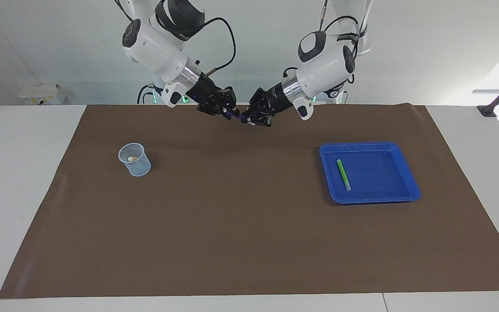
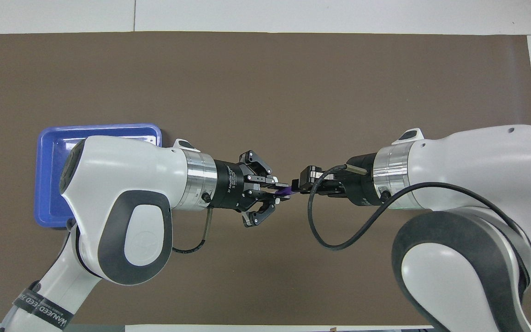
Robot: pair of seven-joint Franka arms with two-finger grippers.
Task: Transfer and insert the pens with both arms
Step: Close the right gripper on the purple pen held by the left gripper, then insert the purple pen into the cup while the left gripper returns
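Three pens — purple (image 1: 233,114), green (image 1: 343,174), yellow (image 1: 132,159) — one cup (image 1: 134,160), one tray (image 1: 368,172), one mat (image 1: 249,225).

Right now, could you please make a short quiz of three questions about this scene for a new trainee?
1. True or false: the green pen lies in the blue tray.
2. Which pen is between the left gripper and the right gripper? A) yellow B) purple C) green
3. Fill in: the clear cup stands toward the ____ arm's end of the table.

Key:
1. True.
2. B. The left gripper is shut on the purple pen and the right one is closing on it, above the brown mat.
3. Right.
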